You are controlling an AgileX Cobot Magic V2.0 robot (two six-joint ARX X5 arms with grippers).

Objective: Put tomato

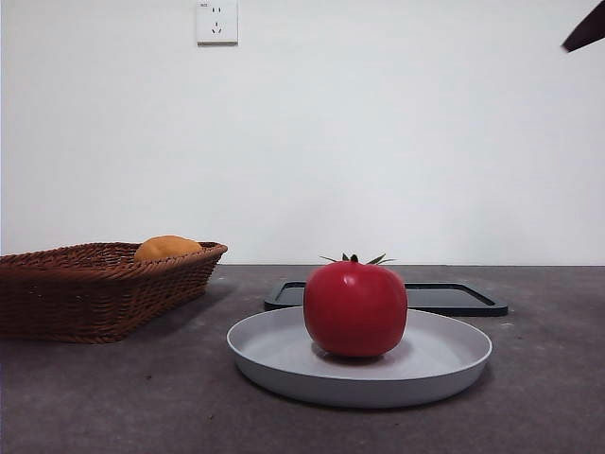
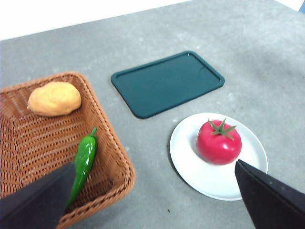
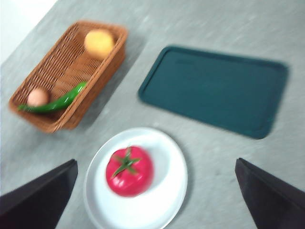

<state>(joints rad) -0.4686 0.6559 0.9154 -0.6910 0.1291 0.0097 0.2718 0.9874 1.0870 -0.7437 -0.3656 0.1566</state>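
A: Reading anything on these things? Any brand or label?

B: No writing on the things themselves. The wall socket [image 1: 216,21] has a tiny mark at its top corner, too small to make out.

A: Count them for me.

B: One tomato [image 2: 218,142], one plate [image 2: 190,167], one tray [image 2: 167,83], one basket [image 2: 107,143]. In the basket: one orange fruit [image 2: 54,98], one green pepper [image 2: 84,160], and, seen only from the right wrist, one small brownish round thing [image 3: 37,97], too blurred to name.

A: Where is the tomato?

B: Upright on the plate, stem up, touching nothing else. The tray lies bare just behind the plate, and the basket stands beside both on the table [image 2: 267,62].

A: And the fingers?

B: The left gripper [image 2: 157,198] hangs above the table with its fingers wide apart; the tomato lies between them, nearer one finger, not touched. The right gripper [image 3: 157,191] is also spread wide, above, with the tomato and plate between its fingers. Neither holds anything. In the front view only a black tip [image 1: 586,28] shows at a top corner.
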